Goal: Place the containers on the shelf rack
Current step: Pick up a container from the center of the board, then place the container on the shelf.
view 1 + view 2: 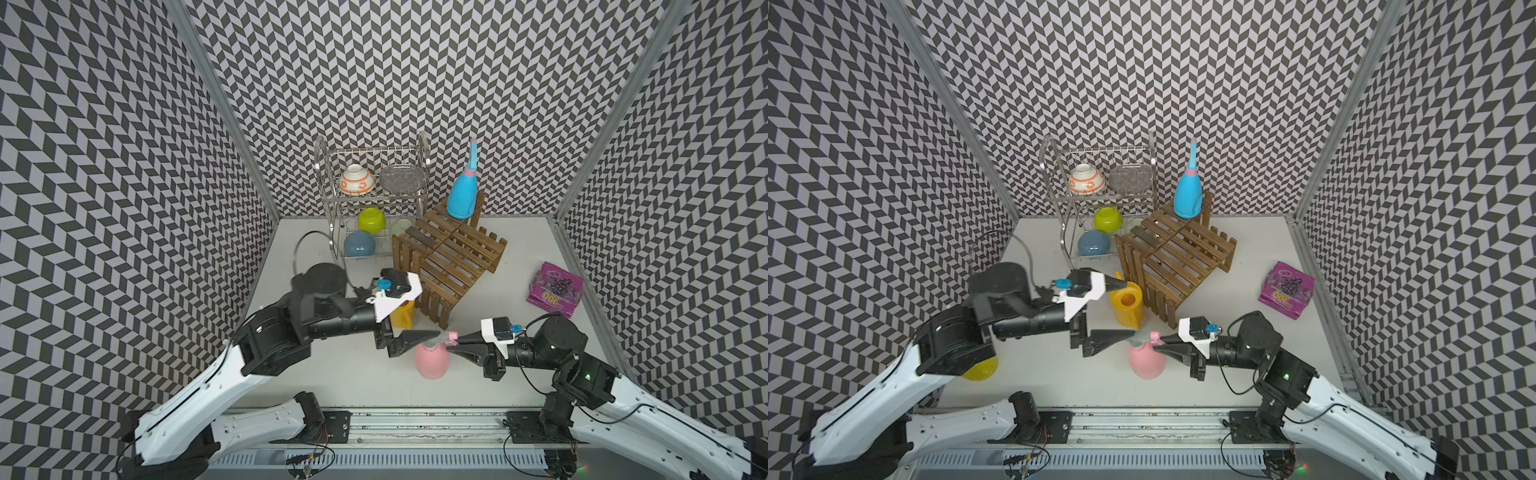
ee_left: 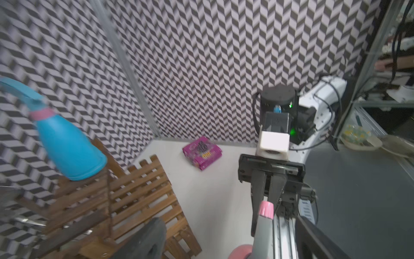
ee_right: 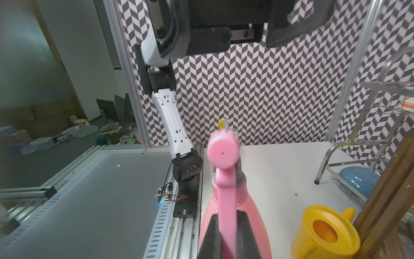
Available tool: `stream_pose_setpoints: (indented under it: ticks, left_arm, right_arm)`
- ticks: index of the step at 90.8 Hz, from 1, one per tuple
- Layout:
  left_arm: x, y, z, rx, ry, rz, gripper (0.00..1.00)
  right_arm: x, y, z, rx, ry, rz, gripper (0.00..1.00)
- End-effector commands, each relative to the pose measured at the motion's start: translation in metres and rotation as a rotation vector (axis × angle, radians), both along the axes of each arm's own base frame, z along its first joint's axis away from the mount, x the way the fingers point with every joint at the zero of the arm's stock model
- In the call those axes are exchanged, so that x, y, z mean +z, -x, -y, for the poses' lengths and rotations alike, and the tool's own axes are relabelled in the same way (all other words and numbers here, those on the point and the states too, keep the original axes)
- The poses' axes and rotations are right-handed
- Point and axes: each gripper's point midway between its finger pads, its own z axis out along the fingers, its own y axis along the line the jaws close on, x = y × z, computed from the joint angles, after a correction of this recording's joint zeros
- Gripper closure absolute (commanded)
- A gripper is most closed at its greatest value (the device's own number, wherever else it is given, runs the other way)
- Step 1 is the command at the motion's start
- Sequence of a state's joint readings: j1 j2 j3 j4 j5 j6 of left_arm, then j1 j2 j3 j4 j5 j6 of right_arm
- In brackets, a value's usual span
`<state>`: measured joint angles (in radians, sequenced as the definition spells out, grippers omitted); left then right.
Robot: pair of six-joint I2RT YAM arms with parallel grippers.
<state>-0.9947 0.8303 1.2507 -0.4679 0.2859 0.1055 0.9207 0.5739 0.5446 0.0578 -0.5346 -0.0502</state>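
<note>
Right gripper [image 3: 228, 226] pinches pink bottle [image 1: 432, 361] by its trigger. Left gripper [image 1: 1132, 308] spread wide at the head, not gripping. Pink bottle is held up off table [image 1: 332, 374], near rack [image 1: 453, 257]. Done: blue bottle [image 1: 459, 199] on top tier. Left: pink bottle, watering can [image 1: 1125, 321], round yellow bottle [image 1: 982, 368].

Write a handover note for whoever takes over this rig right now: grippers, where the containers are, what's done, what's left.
Grippers: left gripper open, jaws wide beside the grey head of the pink spray bottle, holding nothing. The right gripper is shut on that bottle's trigger.
Done: blue spray bottle stands on the top tier of the shelf rack.
Left: the pink one; the yellow watering can, on the table beside the rack; the round yellow spray bottle, mostly hidden under the left arm.
</note>
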Motion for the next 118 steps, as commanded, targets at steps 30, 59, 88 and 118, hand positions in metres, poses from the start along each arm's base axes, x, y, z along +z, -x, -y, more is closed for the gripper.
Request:
stream_pose_setpoints:
  ticks: [30,59,88,118]
  left_arm:
    - [-0.062,-0.055,-0.105,0.521,0.641,-0.44,0.03]
    - [-0.169,-0.069,-0.107,0.626,0.673,-0.732,0.05]
    - [-0.188,-0.068,-0.103,0.63,0.642,-0.787,0.06]
    - [-0.201,-0.065,-0.104,0.64,0.617,-0.842,0.07]
  right_arm:
    - [0.074,-0.02,0.06,-0.292,-0.359,0.012,1.0]
    - [0.107,-0.041,0.072,-0.429,-0.406,0.02,1.0]
    - [0.144,-0.07,0.064,-0.544,-0.416,0.076,1.0]
    - [0.176,-0.13,0.059,-0.605,-0.39,0.085,1.0]
